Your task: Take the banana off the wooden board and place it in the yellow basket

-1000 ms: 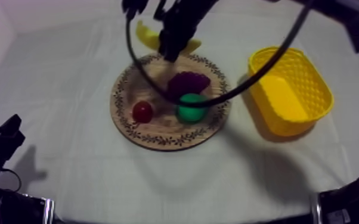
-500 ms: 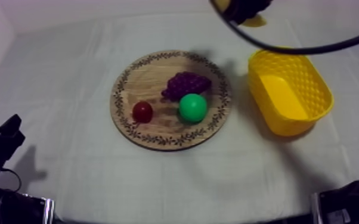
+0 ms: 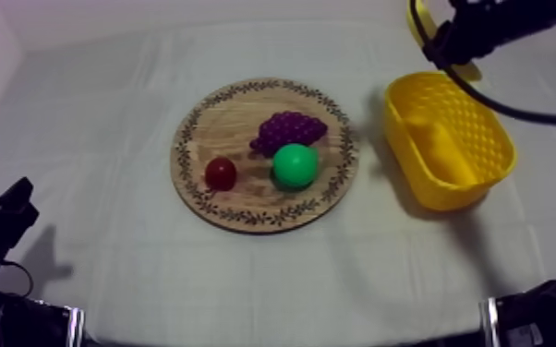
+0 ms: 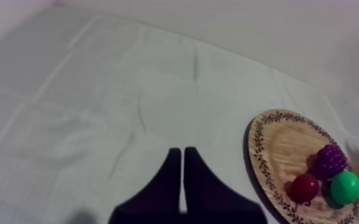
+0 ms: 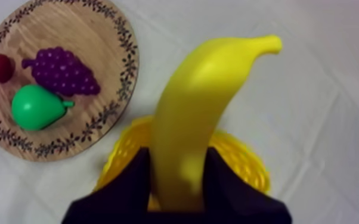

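Right jaws clamp the middle of the banana (image 5: 200, 113) over the yellow basket (image 3: 490, 118), its length lying across them.

Top view: banana (image 3: 469, 71) mostly behind right arm (image 3: 499, 20) (yellow slivers show). Right wrist: yellow basket (image 5: 244, 162) largely hidden by banana and right gripper (image 5: 178, 155). Left wrist: frame edge cuts wooden board (image 4: 276, 144) and basket.
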Robot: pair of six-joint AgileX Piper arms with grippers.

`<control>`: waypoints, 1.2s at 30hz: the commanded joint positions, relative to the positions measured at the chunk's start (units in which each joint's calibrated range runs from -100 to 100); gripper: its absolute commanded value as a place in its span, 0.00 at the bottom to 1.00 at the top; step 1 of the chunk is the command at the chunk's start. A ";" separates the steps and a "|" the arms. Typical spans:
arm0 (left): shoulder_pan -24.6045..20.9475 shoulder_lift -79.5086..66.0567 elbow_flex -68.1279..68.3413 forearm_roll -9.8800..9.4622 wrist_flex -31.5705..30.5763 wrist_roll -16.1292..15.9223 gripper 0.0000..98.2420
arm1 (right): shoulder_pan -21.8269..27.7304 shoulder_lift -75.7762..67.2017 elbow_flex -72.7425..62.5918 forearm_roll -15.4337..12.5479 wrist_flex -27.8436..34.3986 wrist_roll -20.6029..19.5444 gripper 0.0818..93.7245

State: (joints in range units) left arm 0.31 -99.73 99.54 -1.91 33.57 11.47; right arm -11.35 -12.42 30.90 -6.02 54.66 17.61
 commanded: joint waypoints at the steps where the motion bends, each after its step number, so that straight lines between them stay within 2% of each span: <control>1: 0.01 -0.01 0.01 -0.02 -0.02 0.00 0.00 | 0.26 -2.33 6.50 0.21 -0.83 -0.40 0.13; 9: 0.01 -0.01 0.01 -0.02 -0.02 0.00 0.00 | 2.32 -5.23 14.56 0.37 -2.93 -1.54 0.14; 13: 0.01 -0.01 0.01 -0.02 -0.02 0.01 0.00 | 2.50 -6.92 18.29 0.81 -4.64 -2.82 0.17; 23: 0.01 -0.01 0.01 -0.02 -0.02 0.01 0.00 | 2.46 -10.65 24.23 2.14 -7.68 -5.61 0.52; 26: 0.01 -0.01 0.01 -0.02 -0.02 -0.01 0.00 | 2.56 -11.44 24.45 3.09 -7.60 -7.01 0.57; 30: 0.01 -0.01 0.01 -0.02 -0.02 0.01 0.00 | 2.69 -14.63 24.45 4.73 -7.43 -9.49 0.56; 36: 0.01 -0.01 0.01 -0.02 -0.02 0.02 0.00 | 3.15 -23.88 25.12 6.35 -6.79 -11.86 0.44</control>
State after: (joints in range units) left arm 0.31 -99.73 99.54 -1.91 33.52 11.47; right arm -8.36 -32.85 56.05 0.00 47.67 6.24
